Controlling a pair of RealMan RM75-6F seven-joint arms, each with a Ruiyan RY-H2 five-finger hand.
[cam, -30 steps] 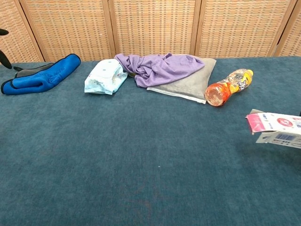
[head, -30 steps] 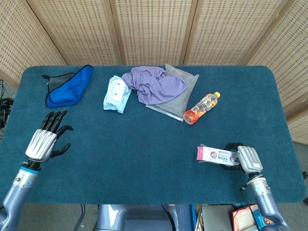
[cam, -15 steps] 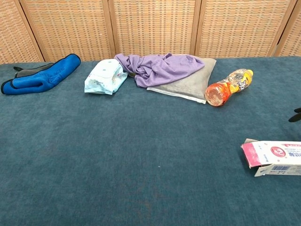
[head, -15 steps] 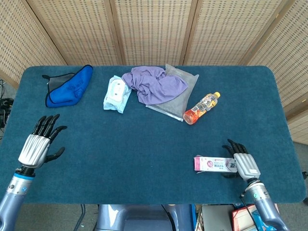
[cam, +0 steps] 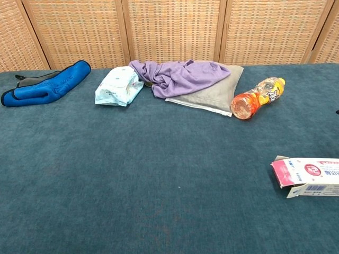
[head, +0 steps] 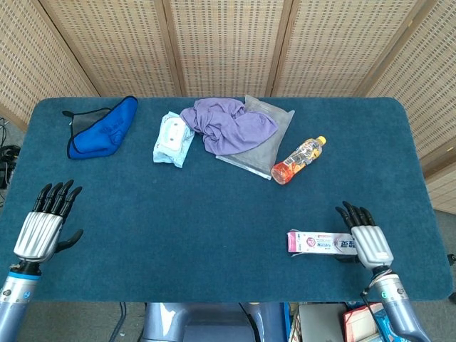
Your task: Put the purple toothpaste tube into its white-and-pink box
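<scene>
On the desk [head: 214, 214] at your right, the white-and-pink box [head: 322, 243] lies flat, flap open; no purple tube visible. Right hand [head: 369, 241] beside it and left hand [head: 41, 226] are spread, empty. Light, crushable card: hold its long sides

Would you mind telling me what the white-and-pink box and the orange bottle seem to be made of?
White-and-pink box: looks like thin printed cardboard with a slightly glossy finish; its open end shows folded flaps and sharp creased edges. Orange bottle: apparently clear plastic, since the orange contents show through and the wall catches highlights; its yellow cap looks like opaque plastic.
</scene>
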